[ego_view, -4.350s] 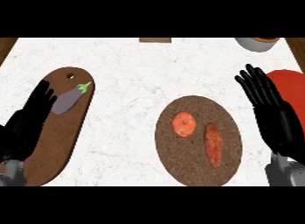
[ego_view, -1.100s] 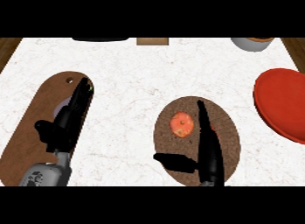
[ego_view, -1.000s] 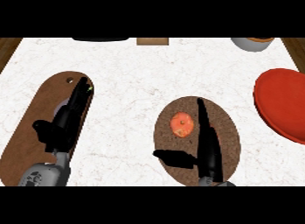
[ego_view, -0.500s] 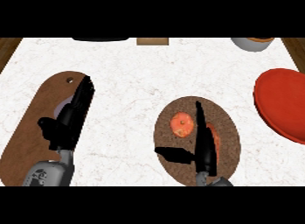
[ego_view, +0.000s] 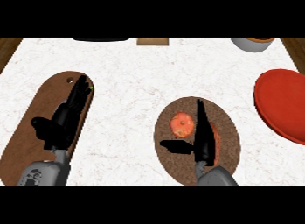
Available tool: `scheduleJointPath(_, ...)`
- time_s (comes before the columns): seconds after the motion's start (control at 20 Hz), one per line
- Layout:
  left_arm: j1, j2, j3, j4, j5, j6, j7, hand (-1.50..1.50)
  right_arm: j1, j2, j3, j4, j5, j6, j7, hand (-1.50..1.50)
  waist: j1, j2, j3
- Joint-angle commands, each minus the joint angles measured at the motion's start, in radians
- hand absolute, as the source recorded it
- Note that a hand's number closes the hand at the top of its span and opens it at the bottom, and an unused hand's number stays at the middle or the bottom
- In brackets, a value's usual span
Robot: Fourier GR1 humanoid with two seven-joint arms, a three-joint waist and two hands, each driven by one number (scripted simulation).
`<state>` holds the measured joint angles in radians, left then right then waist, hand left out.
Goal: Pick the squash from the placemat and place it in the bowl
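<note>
Squash can be partly made out on the round brown placemat (ego_view: 227, 131); the right hand (ego_view: 203, 133) lies edge-on over that spot, and whether it grasps anything I cannot tell. An orange-red tomato (ego_view: 181, 124) sits just beside it. The red bowl (ego_view: 290, 109) at the right holds nothing visible, so lifting and placing appear left to do. The left hand (ego_view: 64, 120), fingers straight, rests over an oval wooden board (ego_view: 22, 144). The bench (ego_view: 135, 74) is white marble.
</note>
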<state>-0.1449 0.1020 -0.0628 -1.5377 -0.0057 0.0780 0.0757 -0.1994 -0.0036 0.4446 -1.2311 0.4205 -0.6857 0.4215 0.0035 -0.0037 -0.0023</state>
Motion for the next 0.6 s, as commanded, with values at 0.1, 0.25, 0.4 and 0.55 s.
scheduleJointPath(0.1,0.076,-0.041,-0.058,-0.110,-0.046,0.029,0.040,0.00,-0.047,0.003,-0.037,0.164,-0.065,0.019,-0.083,-1.50,0.005,0.004,0.003)
scheduleJointPath(0.25,-0.013,-0.011,0.023,0.020,-0.007,-0.018,-0.005,0.00,0.026,-0.004,0.012,-0.010,0.013,0.073,0.015,-1.50,-0.006,0.003,0.002)
scheduleJointPath(0.4,-0.019,-0.050,-0.028,0.019,-0.046,0.017,-0.015,0.00,-0.096,-0.001,0.050,0.189,-0.003,0.109,-0.086,1.50,0.002,0.005,0.002)
scheduleJointPath(0.55,-0.024,-0.008,0.032,0.043,-0.002,-0.023,-0.014,0.00,-0.119,0.003,0.063,0.262,0.007,0.098,-0.154,1.50,0.003,0.006,0.002)
